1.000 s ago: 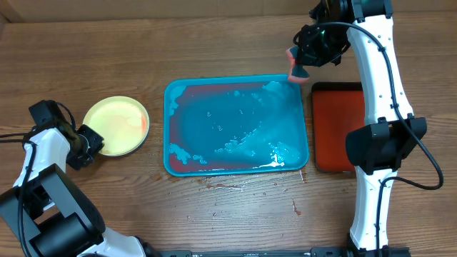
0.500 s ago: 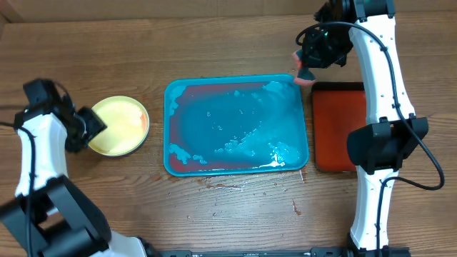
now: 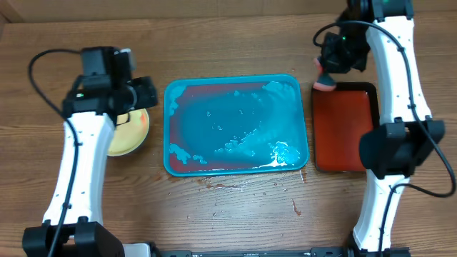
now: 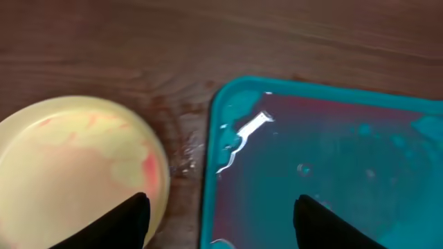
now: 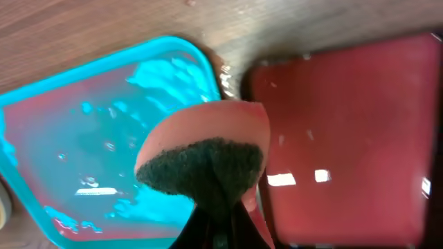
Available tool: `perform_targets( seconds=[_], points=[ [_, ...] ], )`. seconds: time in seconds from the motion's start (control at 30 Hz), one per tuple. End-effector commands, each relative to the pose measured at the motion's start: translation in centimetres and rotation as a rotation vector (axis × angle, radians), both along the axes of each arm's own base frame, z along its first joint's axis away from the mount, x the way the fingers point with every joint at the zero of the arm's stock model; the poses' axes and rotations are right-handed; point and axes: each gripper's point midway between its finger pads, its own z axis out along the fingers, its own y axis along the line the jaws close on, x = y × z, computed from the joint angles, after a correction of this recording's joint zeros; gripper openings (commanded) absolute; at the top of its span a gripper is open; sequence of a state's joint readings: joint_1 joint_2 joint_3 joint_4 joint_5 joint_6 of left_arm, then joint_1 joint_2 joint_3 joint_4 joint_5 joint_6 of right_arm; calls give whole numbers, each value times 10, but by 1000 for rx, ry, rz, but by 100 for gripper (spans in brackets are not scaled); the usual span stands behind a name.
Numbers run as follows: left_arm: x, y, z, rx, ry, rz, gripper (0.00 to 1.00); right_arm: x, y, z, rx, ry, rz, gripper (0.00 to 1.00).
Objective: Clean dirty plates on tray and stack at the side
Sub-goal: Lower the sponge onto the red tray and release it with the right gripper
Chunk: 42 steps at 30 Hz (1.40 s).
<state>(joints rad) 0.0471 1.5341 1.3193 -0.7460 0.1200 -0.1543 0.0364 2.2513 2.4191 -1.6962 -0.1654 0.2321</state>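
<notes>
Your plate (image 4: 76, 166) sits on the desk (image 3: 235, 214) just left of the tray (image 3: 235, 125), with a strip of bare wood between them. It is pale yellow with faint red smears, strongest at its right edge. From overhead the left arm (image 3: 78, 164) hides much of it, and you cannot tell whether more plates lie beneath. The tray lies mid-desk, wet, with a red film along its edges and white glare toward its near side. Your left gripper (image 4: 221, 225) hangs over the gap between plate and tray, jaws wide apart and holding nothing. Your right gripper (image 3: 328, 70) is over the far left corner of the red tray (image 3: 343, 135), which lies just right of the tray. Its jaws are clamped on a pink sponge (image 5: 204, 155), whose dark scouring side faces the wrist camera.
</notes>
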Motion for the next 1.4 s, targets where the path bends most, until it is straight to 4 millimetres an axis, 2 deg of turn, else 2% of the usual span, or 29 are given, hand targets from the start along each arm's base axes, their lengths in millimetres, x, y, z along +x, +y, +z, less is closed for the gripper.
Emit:
perform_targets(
  seconds=[0.0,0.13,0.23,0.3,0.5,0.57,0.63,0.8,0.87,1.0,1.17,1.27,1.37],
  points=[
    [8,-19,10,7,-47,-61,71,-18,-28,27,-56,-41,-52,4],
    [12,-31,12,7,-69,-90,72,-42,-51,17,-106,27,-90,4],
    [15,-36,11,6,-75,-102,75,-59,-72,-6,-210,117,-100,4],
    [17,-39,8,6,-71,-109,79,-63,-81,-27,-261,153,-88,4],
    [19,-44,-3,4,-46,-123,87,-71,-78,-98,-246,195,26,4],
    [20,-44,-6,4,-38,-123,90,-73,-75,-113,-229,189,81,4],
    [20,-44,-8,4,-34,-123,98,-71,-72,-121,-209,171,118,4],
    [16,-44,-11,5,-14,-123,100,-55,-58,-124,-138,85,227,5],
    [16,-43,-12,5,-9,-122,100,-52,-58,-124,-138,70,235,10],
    [16,-43,-12,5,-10,-122,100,-52,-58,-124,-136,72,237,19],
    [16,-43,-12,5,-10,-122,100,-58,-58,-122,-131,104,192,24],
    [16,-43,-12,6,-10,-122,100,-61,-54,-109,-116,106,190,27],
    [16,-43,-12,5,-10,-122,100,-57,-50,-79,-124,52,198,28]
  ],
)
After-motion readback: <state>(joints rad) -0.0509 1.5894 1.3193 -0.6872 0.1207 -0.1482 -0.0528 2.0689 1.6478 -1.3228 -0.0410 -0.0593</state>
